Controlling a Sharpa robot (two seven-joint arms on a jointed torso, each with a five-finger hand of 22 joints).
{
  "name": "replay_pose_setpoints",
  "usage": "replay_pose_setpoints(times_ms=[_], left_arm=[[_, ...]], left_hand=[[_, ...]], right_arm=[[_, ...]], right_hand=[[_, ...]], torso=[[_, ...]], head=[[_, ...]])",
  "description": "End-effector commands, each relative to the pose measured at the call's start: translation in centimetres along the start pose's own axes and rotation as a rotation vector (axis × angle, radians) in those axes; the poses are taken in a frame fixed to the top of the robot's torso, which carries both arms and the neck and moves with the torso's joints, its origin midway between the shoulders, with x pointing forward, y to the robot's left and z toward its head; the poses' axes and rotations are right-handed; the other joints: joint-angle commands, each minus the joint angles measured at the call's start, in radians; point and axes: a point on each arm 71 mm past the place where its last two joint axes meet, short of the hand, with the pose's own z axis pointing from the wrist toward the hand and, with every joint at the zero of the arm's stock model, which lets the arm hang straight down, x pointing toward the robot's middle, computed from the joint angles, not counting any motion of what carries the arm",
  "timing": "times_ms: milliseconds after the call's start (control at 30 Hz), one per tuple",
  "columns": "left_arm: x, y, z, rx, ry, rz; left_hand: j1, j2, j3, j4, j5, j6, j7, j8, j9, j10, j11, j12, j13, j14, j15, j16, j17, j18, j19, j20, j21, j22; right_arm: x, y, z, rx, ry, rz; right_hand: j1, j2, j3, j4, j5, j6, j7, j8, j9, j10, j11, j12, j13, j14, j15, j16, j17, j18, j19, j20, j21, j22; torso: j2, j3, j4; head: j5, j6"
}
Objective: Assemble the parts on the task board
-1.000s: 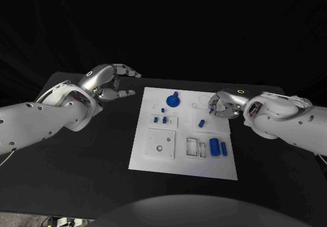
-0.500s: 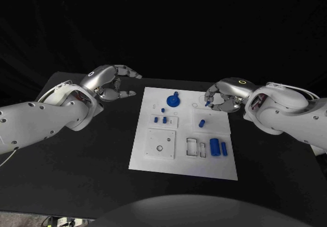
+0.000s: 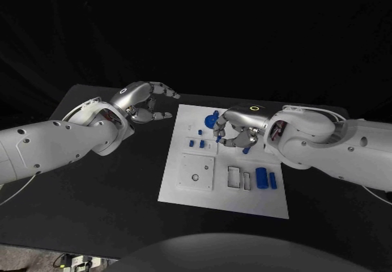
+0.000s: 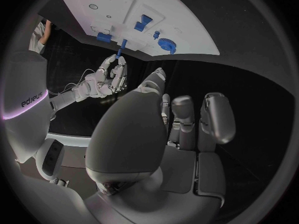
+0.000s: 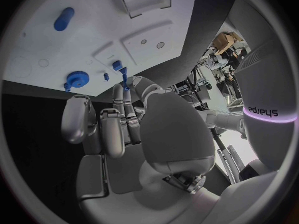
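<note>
Over the task board [image 3: 184, 187] our right hand [image 3: 235, 131] pinches a small blue peg [image 3: 219, 137], long axis roughly upright, while left hand [image 3: 145, 102] hovers empty, fingers apart, off-board.

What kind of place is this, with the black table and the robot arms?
Probably a robotics lab test bench. A white task board with small blue parts lies on a black table before a dark backdrop, and the right hand pinches a small blue peg over the board.

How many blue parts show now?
8: knob, small peg at the far end; two blocks mid-left; a stub by the right hand; two cylinders near-right; a peg it holds. More may be hidden.
</note>
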Motion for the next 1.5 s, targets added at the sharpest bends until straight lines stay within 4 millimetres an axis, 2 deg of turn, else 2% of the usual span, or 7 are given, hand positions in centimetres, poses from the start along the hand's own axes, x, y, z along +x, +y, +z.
replay_pose_setpoints(times_ms=[33, 233, 467, 900, 1033, 1233, 1500], left_arm=[[0.3, -0.1, 0.2, 0.002, 0.023, -0.008], [0.4, -0.2, 0.3, 0.002, 0.029, -0.011], [0.4, -0.2, 0.3, 0.0, 0.03, -0.012], [0.6, -0.3, 0.4, 0.004, 0.039, -0.015], [0.6, -0.3, 0.5, 0.005, 0.042, -0.016], [0.6, -0.3, 0.4, 0.001, 0.048, -0.018], [0.7, -0.3, 0.4, -0.002, 0.053, -0.019]], left_hand=[[-0.005, -0.001, -0.001, 0.002, -0.004, -0.01, -0.001, -0.006, -0.001, -0.009, 0.0, -0.004, -0.001, 0.0, -0.001, -0.004, -0.002, 0.0, -0.002, 0.002, -0.003, 0.171], [-0.005, 0.0, 0.0, 0.002, -0.004, -0.018, -0.001, -0.007, -0.002, -0.01, 0.001, -0.005, -0.001, 0.0, 0.0, -0.004, -0.003, 0.0, -0.002, 0.002, -0.004, 0.171], [-0.004, 0.0, 0.001, 0.002, -0.003, -0.02, 0.0, -0.007, -0.002, -0.011, 0.002, -0.005, -0.001, -0.001, 0.0, -0.005, -0.004, 0.0, -0.003, 0.003, -0.006, 0.171], [-0.003, 0.002, 0.002, 0.002, -0.002, -0.033, 0.003, -0.008, -0.003, -0.013, 0.004, -0.006, 0.0, -0.003, 0.001, -0.007, -0.007, 0.0, -0.004, 0.003, -0.007, 0.171], [-0.003, 0.002, 0.002, 0.002, -0.002, -0.033, 0.003, -0.008, -0.003, -0.013, 0.004, -0.006, 0.0, -0.003, 0.001, -0.007, -0.007, 0.0, -0.004, 0.003, -0.007, 0.171], [-0.003, 0.003, 0.003, 0.002, -0.002, -0.033, 0.006, -0.008, -0.003, -0.014, 0.005, -0.007, 0.0, -0.004, 0.002, -0.008, -0.008, 0.0, -0.005, 0.004, -0.009, 0.17], [-0.003, 0.004, 0.003, 0.002, -0.002, -0.03, 0.008, -0.008, -0.003, -0.014, 0.006, -0.007, 0.0, -0.005, 0.002, -0.009, -0.01, 0.0, -0.005, 0.004, -0.01, 0.17]], right_arm=[[1.1, 0.9, 0.7, -0.024, 0.052, -0.07], [2.7, 2.5, 1.9, -0.073, 0.072, -0.094], [4.2, 3.3, 2.3, -0.094, 0.081, -0.121], [5.2, 3.1, 1.5, -0.082, 0.082, -0.126], [5.6, 2.9, 1.3, -0.075, 0.087, -0.118], [6.1, 2.9, 1.2, -0.072, 0.091, -0.102], [6.4, 3.0, 1.1, -0.075, 0.086, -0.091]], right_hand=[[-0.006, -0.002, 0.004, -0.006, 0.002, -0.008, -0.001, -0.002, 0.001, 0.007, 0.0, -0.001, -0.002, 0.002, -0.003, -0.006, 0.052, 0.013, -0.005, -0.001, -0.005, 0.154], [-0.004, -0.002, 0.007, -0.009, 0.005, -0.009, 0.0, -0.002, 0.002, 0.008, 0.0, -0.001, -0.003, 0.002, -0.004, -0.006, 0.051, 0.013, -0.004, -0.001, -0.005, 0.155], [0.0, -0.003, 0.012, -0.014, 0.009, -0.011, 0.001, -0.003, 0.003, 0.01, 0.0, -0.002, -0.005, 0.002, -0.004, -0.006, 0.05, 0.013, -0.004, -0.002, -0.005, 0.155], [0.0, -0.005, 0.014, -0.017, 0.012, -0.014, 0.002, -0.005, 0.003, 0.012, 0.0, -0.002, -0.006, 0.001, -0.004, -0.007, 0.048, 0.013, -0.004, -0.002, -0.006, 0.154], [0.0, -0.005, 0.015, -0.017, 0.012, -0.014, 0.002, -0.005, 0.003, 0.013, 0.0, -0.002, -0.007, 0.001, -0.004, -0.008, 0.047, 0.013, -0.005, -0.002, -0.006, 0.154], [0.0, -0.005, 0.015, -0.017, 0.012, -0.014, 0.002, -0.005, 0.003, 0.013, 0.0, -0.002, -0.007, 0.001, -0.004, -0.008, 0.047, 0.013, -0.005, -0.002, -0.006, 0.154], [0.0, -0.005, 0.015, -0.017, 0.012, -0.014, 0.002, -0.006, 0.003, 0.013, 0.0, -0.002, -0.007, 0.001, -0.004, -0.008, 0.047, 0.013, -0.004, -0.002, -0.005, 0.154]], torso=[[-0.002, 0.0003, 0.0084], [-0.002, 0.002, 0.0121], [-0.001, 0.0009, 0.0084], [-0.002, 0.0017, 0.0051], [-0.002, 0.0009, 0.0062], [-0.001, 0.0021, 0.0068], [-0.002, 0.0017, 0.0054]], head=[[0.007, 0.0], [0.015, 0.0], [0.026, 0.0], [0.022, 0.0], [0.02, 0.0], [0.023, 0.0], [0.026, 0.0]])
